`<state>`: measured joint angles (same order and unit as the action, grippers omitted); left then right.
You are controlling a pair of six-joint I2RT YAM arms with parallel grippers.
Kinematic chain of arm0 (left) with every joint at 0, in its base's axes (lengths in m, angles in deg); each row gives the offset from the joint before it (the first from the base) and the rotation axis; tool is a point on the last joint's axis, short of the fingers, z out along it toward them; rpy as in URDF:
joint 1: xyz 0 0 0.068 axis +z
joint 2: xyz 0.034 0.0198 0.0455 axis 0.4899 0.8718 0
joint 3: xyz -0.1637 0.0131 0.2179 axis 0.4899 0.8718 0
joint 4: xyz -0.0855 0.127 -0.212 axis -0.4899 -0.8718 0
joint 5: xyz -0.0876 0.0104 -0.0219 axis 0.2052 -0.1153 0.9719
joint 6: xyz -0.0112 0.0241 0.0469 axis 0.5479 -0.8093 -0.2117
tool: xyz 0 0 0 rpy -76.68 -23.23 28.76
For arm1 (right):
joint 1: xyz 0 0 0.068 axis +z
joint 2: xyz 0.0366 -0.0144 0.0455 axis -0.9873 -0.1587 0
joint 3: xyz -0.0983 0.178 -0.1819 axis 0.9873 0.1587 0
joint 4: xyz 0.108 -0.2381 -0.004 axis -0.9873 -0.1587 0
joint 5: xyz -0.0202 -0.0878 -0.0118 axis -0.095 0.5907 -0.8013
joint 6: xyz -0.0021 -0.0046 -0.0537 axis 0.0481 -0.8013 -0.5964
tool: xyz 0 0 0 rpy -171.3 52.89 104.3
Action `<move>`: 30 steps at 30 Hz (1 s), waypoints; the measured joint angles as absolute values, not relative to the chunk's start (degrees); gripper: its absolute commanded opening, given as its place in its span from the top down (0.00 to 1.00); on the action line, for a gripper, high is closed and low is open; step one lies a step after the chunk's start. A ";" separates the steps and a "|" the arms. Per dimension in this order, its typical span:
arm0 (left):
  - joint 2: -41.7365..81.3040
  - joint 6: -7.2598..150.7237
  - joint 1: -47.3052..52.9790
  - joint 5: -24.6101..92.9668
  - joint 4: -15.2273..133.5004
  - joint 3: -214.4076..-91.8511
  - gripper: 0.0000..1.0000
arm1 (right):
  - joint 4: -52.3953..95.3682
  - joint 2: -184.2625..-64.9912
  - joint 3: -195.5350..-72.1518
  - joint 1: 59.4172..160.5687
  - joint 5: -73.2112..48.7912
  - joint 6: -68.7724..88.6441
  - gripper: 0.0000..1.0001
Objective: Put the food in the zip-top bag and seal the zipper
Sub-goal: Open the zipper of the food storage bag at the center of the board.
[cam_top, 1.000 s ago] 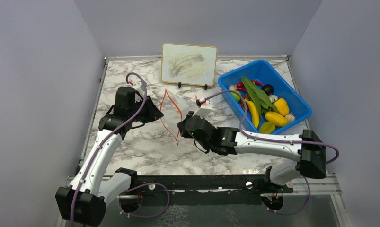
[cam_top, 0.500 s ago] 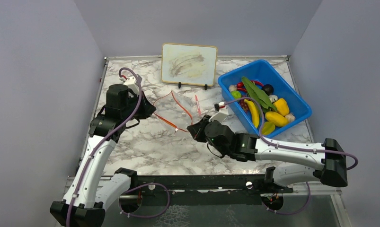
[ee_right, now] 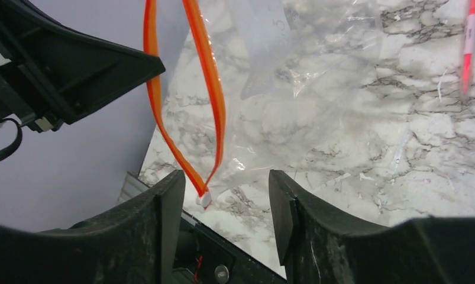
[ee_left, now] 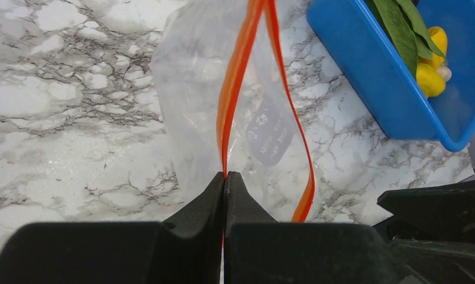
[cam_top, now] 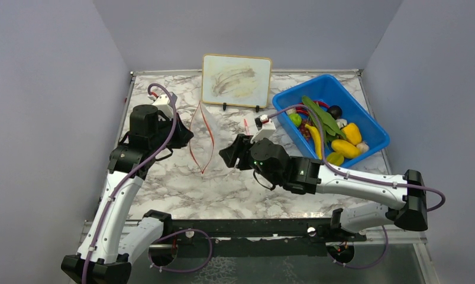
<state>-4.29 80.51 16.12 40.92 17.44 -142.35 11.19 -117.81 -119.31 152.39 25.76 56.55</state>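
Note:
The clear zip-top bag (cam_top: 206, 131) hangs from my left gripper (cam_top: 189, 136), its mouth a narrow loop. In the left wrist view the left gripper (ee_left: 225, 176) is shut on one side of the red-orange zipper (ee_left: 238, 77); the other side curves free to the right. My right gripper (cam_top: 228, 156) is just right of the bag. In the right wrist view it (ee_right: 226, 184) stands open, and the zipper's white end piece (ee_right: 205, 200) dangles between its fingers, untouched. The food (cam_top: 329, 133), a banana, yellow pepper, green pod and more, lies in the blue bin (cam_top: 371, 127).
A small whiteboard (cam_top: 236, 81) stands on a stand at the back of the marble table. A red-and-white pen (cam_top: 245, 124) lies between the bag and the bin. Grey walls close in the left, right and back sides.
My right gripper has opened and let go of the zipper. The bag's mouth, stretched wide between both grippers half a second ago, has fallen into a narrow loop held by the left alone.

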 measured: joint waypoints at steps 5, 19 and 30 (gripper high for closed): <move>-4.29 80.82 16.15 42.41 17.42 -142.35 1.00 | 4.17 -120.47 -129.50 152.39 26.17 51.22 0.36; -4.47 81.60 16.12 46.93 16.19 -143.63 1.00 | -5.82 -142.85 -151.29 150.12 36.01 40.14 0.76; -3.15 77.54 14.48 35.39 10.44 -147.39 1.00 | -9.95 -133.02 -137.08 142.40 38.26 41.14 0.86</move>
<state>-3.15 77.54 14.48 35.39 10.44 -147.39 -9.95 -133.02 -137.08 142.40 38.26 41.14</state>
